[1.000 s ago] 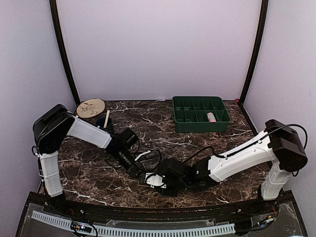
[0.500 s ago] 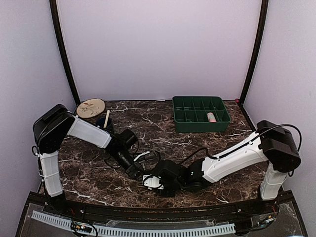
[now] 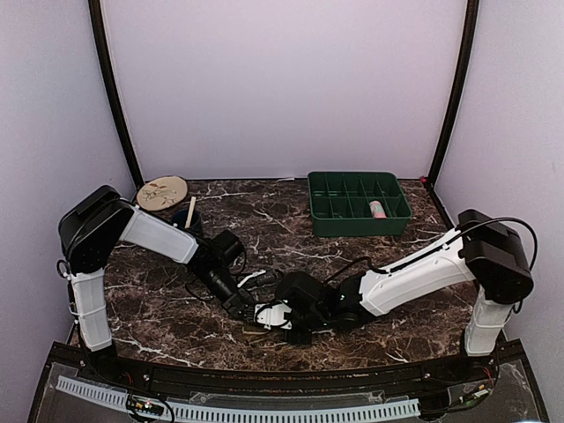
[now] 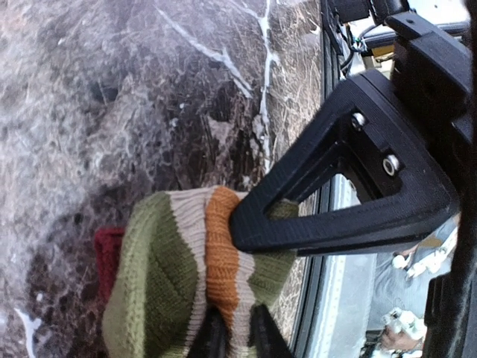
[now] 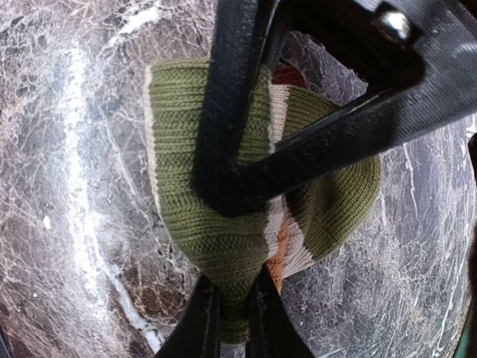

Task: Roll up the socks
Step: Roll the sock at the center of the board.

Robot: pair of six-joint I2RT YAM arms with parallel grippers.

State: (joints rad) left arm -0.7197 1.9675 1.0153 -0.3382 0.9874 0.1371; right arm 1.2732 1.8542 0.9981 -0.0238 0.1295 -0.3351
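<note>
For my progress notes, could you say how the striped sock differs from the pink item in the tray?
The striped sock lies on the table at the front; the pink item sits in the tray at the back. The left gripper and right gripper pinch the sock; nothing touches the pink item.

Left gripper (image 4: 237, 339) pinching striped sock (image 4: 164, 283) on marble table (image 4: 112, 89); right gripper finger (image 4: 335, 239) touching sock

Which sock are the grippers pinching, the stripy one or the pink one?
The stripy sock, green, cream and orange; the left gripper and right gripper both pinch it. The pink sock lies apart in the green tray.
</note>
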